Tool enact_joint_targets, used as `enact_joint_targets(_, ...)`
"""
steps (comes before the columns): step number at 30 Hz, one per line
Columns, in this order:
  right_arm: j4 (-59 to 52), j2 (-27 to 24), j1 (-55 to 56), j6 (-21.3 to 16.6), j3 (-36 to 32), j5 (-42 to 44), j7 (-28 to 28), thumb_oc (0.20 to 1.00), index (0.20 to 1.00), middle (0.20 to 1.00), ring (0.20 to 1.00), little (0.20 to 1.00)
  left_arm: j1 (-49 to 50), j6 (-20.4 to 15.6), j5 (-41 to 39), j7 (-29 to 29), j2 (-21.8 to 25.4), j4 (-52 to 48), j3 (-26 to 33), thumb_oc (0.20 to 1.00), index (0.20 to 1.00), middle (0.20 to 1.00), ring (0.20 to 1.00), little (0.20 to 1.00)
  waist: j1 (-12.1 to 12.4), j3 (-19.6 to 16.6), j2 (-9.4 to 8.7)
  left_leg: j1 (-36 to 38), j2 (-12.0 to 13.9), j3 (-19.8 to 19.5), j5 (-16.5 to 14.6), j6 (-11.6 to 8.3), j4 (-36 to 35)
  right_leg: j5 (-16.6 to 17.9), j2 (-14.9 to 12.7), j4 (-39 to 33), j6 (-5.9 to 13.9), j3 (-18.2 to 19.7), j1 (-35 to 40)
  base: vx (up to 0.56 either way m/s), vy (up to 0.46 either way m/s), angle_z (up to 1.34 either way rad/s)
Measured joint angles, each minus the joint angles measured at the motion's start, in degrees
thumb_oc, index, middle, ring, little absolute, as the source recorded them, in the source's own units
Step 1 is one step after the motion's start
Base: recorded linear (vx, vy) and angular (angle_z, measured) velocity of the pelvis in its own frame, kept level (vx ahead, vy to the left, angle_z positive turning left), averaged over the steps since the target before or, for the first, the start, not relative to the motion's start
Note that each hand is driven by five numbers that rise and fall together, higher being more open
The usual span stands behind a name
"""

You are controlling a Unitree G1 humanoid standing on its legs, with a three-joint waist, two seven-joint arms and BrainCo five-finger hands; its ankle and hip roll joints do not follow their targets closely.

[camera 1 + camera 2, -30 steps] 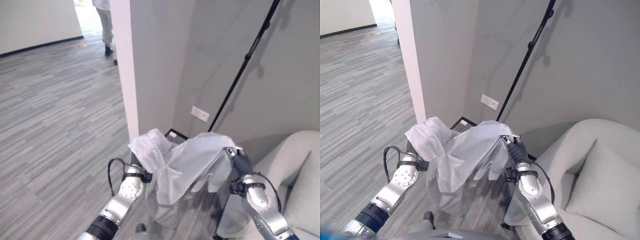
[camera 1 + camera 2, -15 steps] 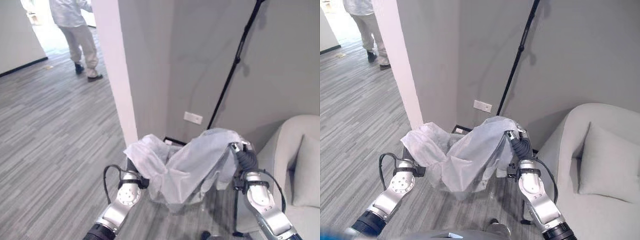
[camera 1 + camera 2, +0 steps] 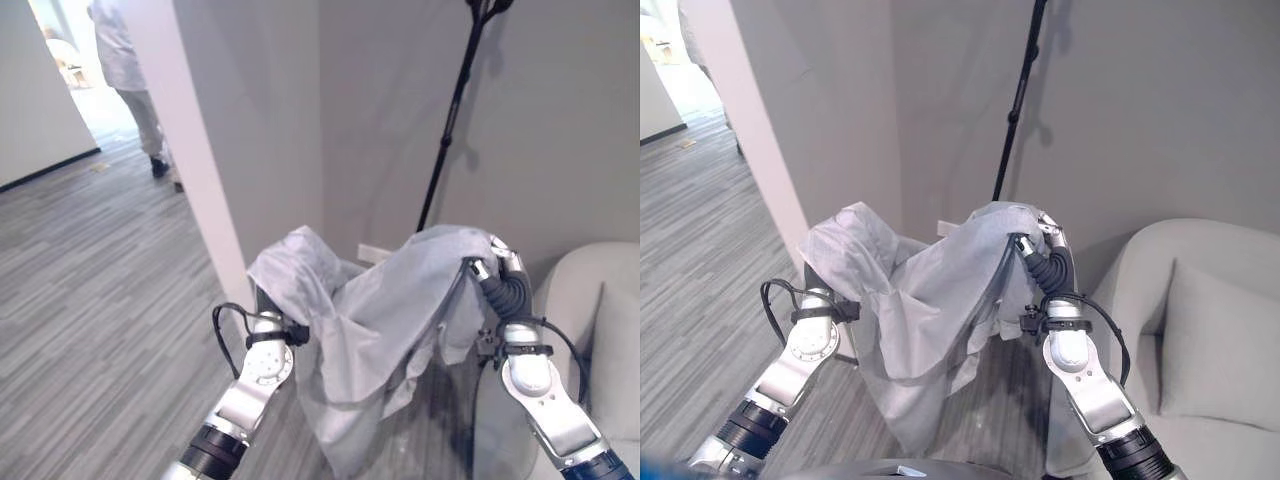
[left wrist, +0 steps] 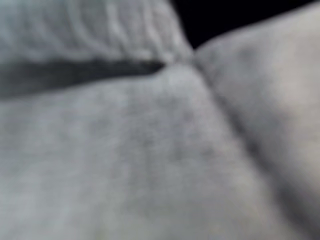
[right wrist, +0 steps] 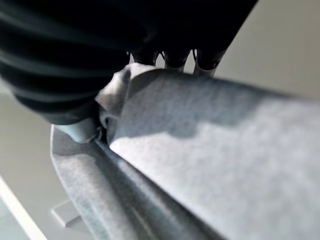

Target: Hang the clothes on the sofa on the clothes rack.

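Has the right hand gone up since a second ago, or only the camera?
Yes. The right hand, holding the grey garment, which now overlaps the wall socket, sits closer to the black pole.

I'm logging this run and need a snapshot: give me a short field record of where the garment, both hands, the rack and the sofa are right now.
garment: pale grey garment, lifted off the floor, draped between both raised arms, its lower part hanging free
right hand: right hand, raised, fingers curled round the garment's upper edge
left hand: covered by the garment; fingers hidden
clothes rack: black pole standing against the grey wall, behind the garment
sofa: light grey sofa with a cushion, on the robot's right
bystander: person in the doorway, far left
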Motion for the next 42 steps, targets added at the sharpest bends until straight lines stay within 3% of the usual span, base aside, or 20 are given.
enact_joint_targets(5,-1.26,-3.86,-2.08,0.02,-4.67,-2.23,-0.14,0.2,0.2,0.2,0.2,0.2,-1.7,0.33,-3.75,-1.68,-0.8,-0.91,3.38,0.2,0.2,0.2,0.2,0.2,-0.4,0.77,0.36,-6.86,6.82,-3.85,-0.65,-0.65,19.23,-1.97,4.06,-1.91,-3.83,0.4,3.95,0.13,-0.035,-0.14)
enact_joint_targets(9,-1.27,-6.09,-6.27,0.24,-6.43,-4.33,-0.02,0.2,0.2,0.2,0.2,0.2,-6.51,1.1,-4.38,-2.48,-0.67,-0.09,3.61,0.2,0.2,0.2,0.2,0.2,0.3,1.46,-0.1,-7.95,5.87,-7.64,-0.57,-0.58,9.41,-1.87,3.56,-1.89,-4.25,1.81,3.16,0.09,0.071,-0.2)
enact_joint_targets(10,-0.81,-6.57,-8.96,0.33,-6.41,-4.37,0.08,0.2,0.2,0.2,0.2,0.2,-8.82,1.29,-4.3,-2.55,-0.77,0.49,3.55,0.2,0.2,0.2,0.2,0.2,0.9,1.71,-0.46,-8.38,4.92,-8.87,-0.25,-0.78,0.74,-1.49,3.07,-2.02,-3.69,2.81,3.04,0.17,0.14,-0.31)
enact_joint_targets(13,1.63,-6.06,-13.66,0.22,-5.95,-4.38,0.11,0.2,0.2,0.2,0.2,0.2,-11.4,1.65,-4.27,-2.6,0.05,1.73,4.02,0.2,0.2,0.2,0.2,0.2,1.83,2.43,-0.55,-10.11,2.26,-12.66,3.41,-2.71,-9.54,-1.16,2.93,-3.14,-3.29,5.0,2.98,0.13,0.072,-0.3)
enact_joint_targets(14,3.97,-7.41,-17.29,0.37,-6.01,-4.37,0.19,0.2,0.2,0.2,0.2,0.2,-13.42,2.1,-4.24,-2.56,0.12,2.52,4.99,0.2,0.2,0.2,0.2,0.2,3.55,3.81,0.53,-11.08,2.24,-14.25,7.22,-2.84,-14.4,-0.96,3.82,-3.32,-3.44,6.54,3.76,0.23,0.098,-0.53)
enact_joint_targets(18,5.43,-8.16,-18.55,0.27,-6.27,-4.35,0.22,0.2,0.2,0.2,0.2,0.2,-14.41,2.51,-3.84,-2.47,1.09,2.76,5.39,0.2,0.2,0.2,0.2,0.2,4.79,4.6,0.95,-11.83,3.13,-15.21,9.01,-2.85,-15.56,-2.95,5.09,-3.38,-3.82,8.38,7.35,0.21,0.085,-0.39)
enact_joint_targets(21,5.49,-9.08,-18.53,0.41,-6.46,-4.36,0.37,0.2,0.2,0.2,0.2,0.2,-14.55,2.66,-3.76,-2.61,1.54,2.75,5.37,0.2,0.2,0.2,0.2,0.2,4.45,4.27,2.43,-9.15,3.75,-14.8,9.11,-2.65,-15.73,-4.98,5.02,-3.57,-1.56,10.21,10.12,0.25,0.119,-0.25)
enact_joint_targets(23,6.58,-11.15,-19.6,1.26,-6.24,-5.53,0.51,0.2,0.2,0.2,0.2,0.2,-16.87,3.42,-3.75,-3.11,2.83,2.89,4.97,0.2,0.2,0.2,0.2,0.2,4.27,4.11,1.42,-7.06,1.77,-10.73,13.47,-1.2,-16.17,-6.35,2.0,-2.98,1.66,11.06,11.77,0.2,0.131,-0.25)
enact_joint_targets(25,7.79,-12.29,-22.5,1.97,-6.32,-6.61,0.48,0.2,0.2,0.2,0.2,0.2,-19.22,3.57,-3.69,-3.26,5.04,2.8,5.25,0.2,0.2,0.2,0.2,0.2,4.3,3.96,1.14,-5.82,-0.3,-10.06,18.85,2.11,-16.19,-7.1,-0.31,-3.2,4.39,12.07,12.92,0.15,0.121,-0.3)
enact_joint_targets(27,8.04,-12.08,-23.67,2.57,-6.49,-7.27,0.31,0.2,0.2,0.2,0.2,0.2,-21.15,3.71,-3.66,-3.27,6.77,2.8,5.44,0.2,0.2,0.2,0.2,0.2,4.21,3.07,-0.24,-5.44,-2.8,-9.19,18.28,3.27,-16.49,-7.33,-2.68,-3.18,5.02,11.89,13.01,0.13,0.113,-0.09)
enact_joint_targets(30,12.87,-12.64,-29.2,3.56,-6.27,-8.83,0.39,0.2,0.2,0.2,0.2,0.2,-27.5,3.84,-1.36,-3.49,10.34,4.26,5.27,0.2,0.2,0.2,0.2,0.2,4.45,2.96,-0.47,-4.24,-6.37,-8.12,16.54,5.91,-16.48,-7.28,-6.9,-2.28,6.9,11.08,13.65,0.11,0.094,0.03)
enact_joint_targets(33,16.37,-13.83,-32.78,4.25,-6.2,-8.9,0.34,0.2,0.2,0.2,0.2,0.2,-32.69,3.88,0.43,-3.5,12.94,7.96,5.27,0.2,0.2,0.2,0.2,0.2,5.33,2.91,-0.44,-3.54,-7.52,-7.34,15.98,6.45,-16.93,-7.41,-8.01,-2.49,7.85,10.95,13.79,0.09,0.073,-0.08)
enact_joint_targets(35,21.49,-17.17,-38.23,4.9,-3.35,-8.82,0.69,0.2,0.2,0.2,0.2,0.2,-38.74,4.95,0.6,-3.66,14.04,13.15,4.47,0.2,0.2,0.2,0.2,0.2,5.51,2.82,-0.39,-3.31,-8.2,-7.02,16.08,6.68,-17.7,-7.67,-8.55,-2.92,9.68,10.9,13.99,0.07,0.056,-0.08)
enact_joint_targets(39,27.26,-21.96,-44.27,5.42,-0.16,-8.65,1.05,0.2,0.2,0.2,0.2,0.2,-45.24,4.97,0.81,-3.48,15.43,18.43,2.41,0.2,0.2,0.2,0.2,0.2,5.32,2.53,-0.13,-2.85,-7.75,-6.19,16.61,5.87,-19.11,-8.13,-8.29,-3.17,10.14,11.13,13.53,0.05,0.05,-0.12)
enact_joint_targets(42,30.91,-22.65,-47.28,5.72,1.48,-8.58,1.32,0.2,0.2,0.2,0.2,0.2,-46.19,5.01,0.85,-3.36,15.54,20.94,0.65,0.2,0.2,0.2,0.2,0.2,4.24,1.2,0.37,-3.06,-7.42,-6.18,16.84,5.54,-19.58,-8.18,-8.0,-3.18,10.13,11.21,13.01,0.05,0.043,-0.04)
